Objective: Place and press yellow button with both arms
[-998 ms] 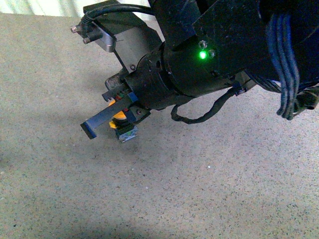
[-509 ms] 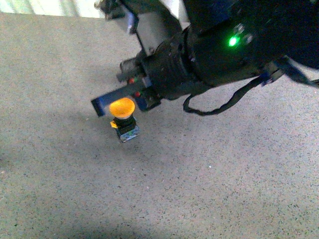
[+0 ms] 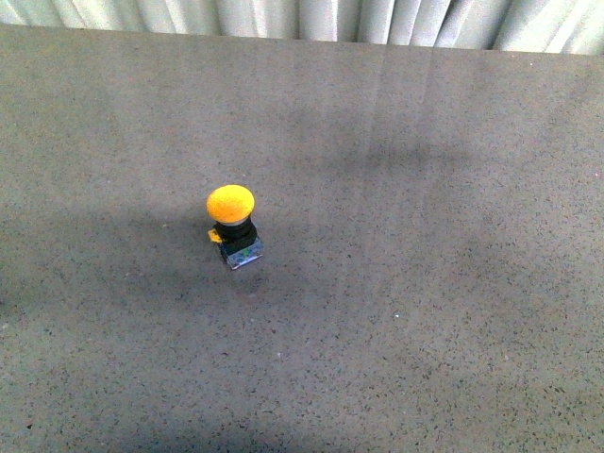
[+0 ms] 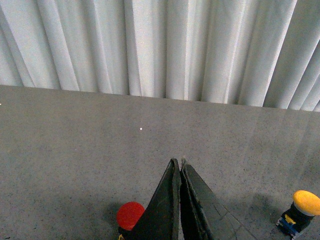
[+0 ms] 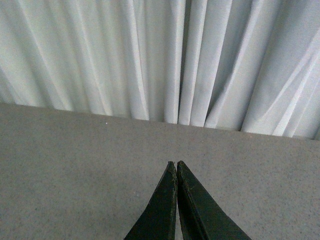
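The yellow button (image 3: 231, 206) stands upright on the grey table in the front view, its domed cap on a black collar above a small grey base (image 3: 243, 253). No arm shows in the front view. In the left wrist view the button (image 4: 306, 202) sits at the lower right edge, well apart from my left gripper (image 4: 179, 163), which is shut and empty. In the right wrist view my right gripper (image 5: 174, 163) is shut and empty above the bare table; the button is out of that view.
A red round button (image 4: 130, 215) stands on the table close beside the left gripper's fingers, partly hidden by them. White pleated curtains (image 3: 311, 17) hang behind the table's far edge (image 3: 302, 41).
The black arm that hung over the button has drawn back up and out of the front view. The button stays upright at the same spot, now fully uncovered.
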